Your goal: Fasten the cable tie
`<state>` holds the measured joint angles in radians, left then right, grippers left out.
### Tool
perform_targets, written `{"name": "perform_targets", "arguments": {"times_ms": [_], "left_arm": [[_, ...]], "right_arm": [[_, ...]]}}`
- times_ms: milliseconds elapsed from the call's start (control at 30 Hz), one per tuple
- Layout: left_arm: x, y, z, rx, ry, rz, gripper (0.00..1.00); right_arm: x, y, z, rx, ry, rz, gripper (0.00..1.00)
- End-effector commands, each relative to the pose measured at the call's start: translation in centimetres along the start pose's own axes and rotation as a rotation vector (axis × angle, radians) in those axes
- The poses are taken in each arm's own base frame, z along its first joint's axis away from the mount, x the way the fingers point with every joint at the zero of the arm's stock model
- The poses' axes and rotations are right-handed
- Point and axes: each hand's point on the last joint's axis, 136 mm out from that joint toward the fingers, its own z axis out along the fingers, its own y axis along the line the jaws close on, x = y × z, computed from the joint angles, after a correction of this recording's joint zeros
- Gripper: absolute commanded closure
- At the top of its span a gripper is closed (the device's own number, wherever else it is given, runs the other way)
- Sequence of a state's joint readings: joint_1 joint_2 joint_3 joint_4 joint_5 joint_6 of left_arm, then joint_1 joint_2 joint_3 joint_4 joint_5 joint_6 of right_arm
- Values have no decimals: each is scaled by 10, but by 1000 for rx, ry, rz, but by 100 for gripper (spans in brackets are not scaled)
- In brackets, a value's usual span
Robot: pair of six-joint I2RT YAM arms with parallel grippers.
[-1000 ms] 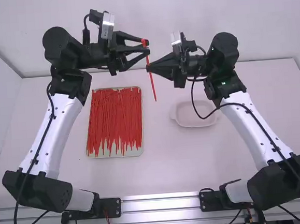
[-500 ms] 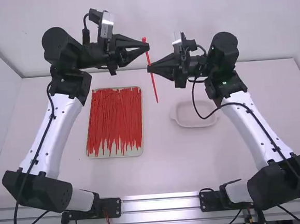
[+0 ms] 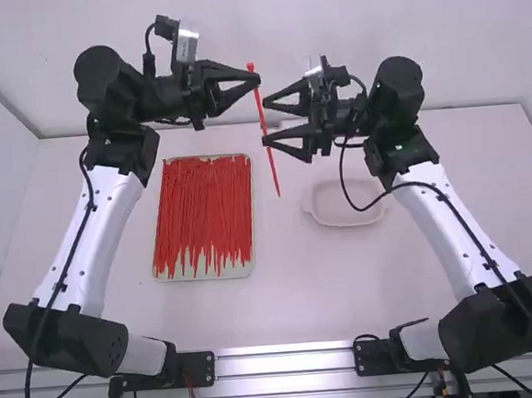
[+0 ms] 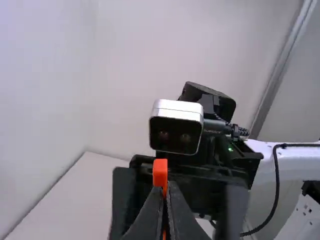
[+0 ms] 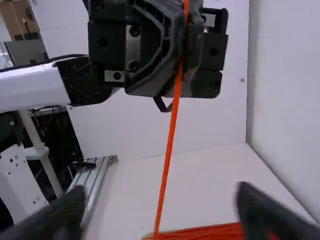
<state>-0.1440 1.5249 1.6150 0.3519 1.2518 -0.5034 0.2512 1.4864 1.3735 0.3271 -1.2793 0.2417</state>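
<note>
- Left tool (image 3: 255, 82) pinches the cable tie (image 3: 267, 139) near its top end, high above the tabletop (image 3: 345, 266).
- Right tool (image 3: 267, 119) is spread, flanking the hanging cable tie (no grip).
- The cable tie hangs straight and unlooped, so threading and tightening remain.

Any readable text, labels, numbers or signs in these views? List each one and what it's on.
No text can be read in any view.
Pale mark on the black plug beside the silver camera: too small to read.
The cable tie and the tray carry no visible print.
</note>
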Motion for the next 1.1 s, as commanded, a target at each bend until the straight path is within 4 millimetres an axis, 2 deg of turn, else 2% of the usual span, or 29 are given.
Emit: {"name": "perform_targets", "arguments": {"times_ms": [0, 167, 300, 400, 600, 633, 767, 867, 1067], "left_arm": [[-13, 2, -7, -30, -19, 23, 98], [-11, 6, -9, -44, -17, 9, 98], [-6, 23, -10, -127, -23, -34, 98], [3, 37, -12, -191, -11, -64, 98], [29, 71, -19, -350, 25, -161, 98], [30, 72, -19, -352, 26, -163, 98], [50, 96, -28, -427, 58, -226, 98], [70, 114, -29, -442, 80, -296, 98], [104, 134, -31, -452, 109, -473, 98]], "right_arm": [[-15, 9, -10, -10, -7, 43, 0], [-15, 7, -23, -15, 2, 32, 0], [-16, 1, -22, 17, -6, -36, 0], [-6, -1, -23, 19, 10, -55, 0], [16, -3, -23, 21, 54, -135, 1], [16, -3, -23, 20, 55, -142, 1], [32, -3, -24, 10, 85, -304, 0], [40, -2, -25, 0, 100, -401, 0], [47, -1, -25, -14, 108, -526, 0]]}}
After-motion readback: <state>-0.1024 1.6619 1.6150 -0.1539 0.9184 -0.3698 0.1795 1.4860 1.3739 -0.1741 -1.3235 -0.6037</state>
